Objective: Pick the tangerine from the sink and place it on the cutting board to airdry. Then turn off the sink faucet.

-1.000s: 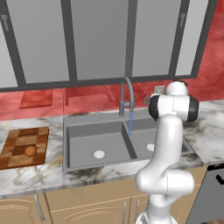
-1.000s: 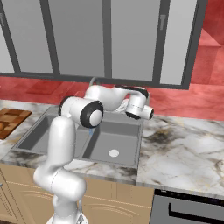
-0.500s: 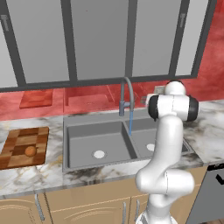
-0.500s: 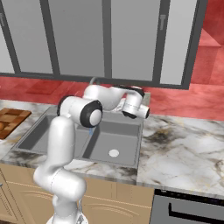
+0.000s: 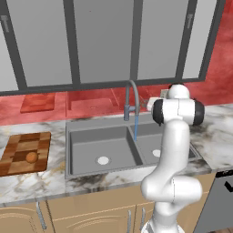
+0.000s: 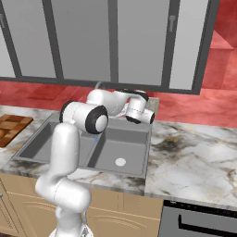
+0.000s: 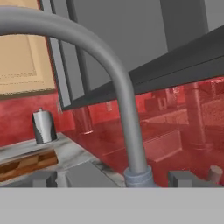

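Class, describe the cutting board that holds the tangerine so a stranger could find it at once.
Start at the sink in the marble counter and look to its left. There lies the cutting board, a checkered wooden rectangle with the tangerine on it. The reddish-brown shape in the red wall behind is only the board's reflection.

No readable text, labels, brands or numbers anywhere. Cabinets, backsplash and counter carry no markings. Nothing legible on the arm either.
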Robot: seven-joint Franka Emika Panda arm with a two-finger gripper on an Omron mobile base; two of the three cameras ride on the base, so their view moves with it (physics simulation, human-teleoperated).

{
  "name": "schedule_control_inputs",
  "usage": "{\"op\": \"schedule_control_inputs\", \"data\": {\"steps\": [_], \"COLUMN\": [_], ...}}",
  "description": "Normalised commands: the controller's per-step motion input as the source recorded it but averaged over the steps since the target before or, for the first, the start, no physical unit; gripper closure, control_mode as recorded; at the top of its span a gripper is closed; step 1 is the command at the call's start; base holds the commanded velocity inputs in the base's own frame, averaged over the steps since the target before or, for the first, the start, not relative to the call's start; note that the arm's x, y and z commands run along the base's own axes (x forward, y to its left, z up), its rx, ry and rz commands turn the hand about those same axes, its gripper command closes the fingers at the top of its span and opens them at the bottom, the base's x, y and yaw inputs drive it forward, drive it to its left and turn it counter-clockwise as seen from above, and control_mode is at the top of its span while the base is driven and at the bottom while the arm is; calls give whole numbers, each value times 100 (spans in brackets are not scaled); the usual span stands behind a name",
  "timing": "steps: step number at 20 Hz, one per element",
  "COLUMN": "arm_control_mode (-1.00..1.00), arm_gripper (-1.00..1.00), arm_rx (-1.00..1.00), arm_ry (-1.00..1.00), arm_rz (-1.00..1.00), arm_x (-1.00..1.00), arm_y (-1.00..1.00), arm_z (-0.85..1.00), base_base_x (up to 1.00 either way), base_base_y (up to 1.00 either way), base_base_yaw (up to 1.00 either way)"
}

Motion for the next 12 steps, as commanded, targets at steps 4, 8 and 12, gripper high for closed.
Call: {"op": "schedule_control_inputs", "data": {"steps": [4, 8, 12], "arm_control_mode": [-100, -100, -100], "arm_gripper": [-100, -100, -100], "arm_rx": [-2, -1, 0], "arm_ry": [0, 0, -7], "arm_rz": [0, 0, 0], "arm_x": [40, 36, 0], "arm_y": [-21, -19, 20], "arm_z": [-19, -18, 7], "base_base_x": [0, 0, 0], "base_base_y": [0, 0, 0], "base_base_yaw": [0, 0, 0]}}
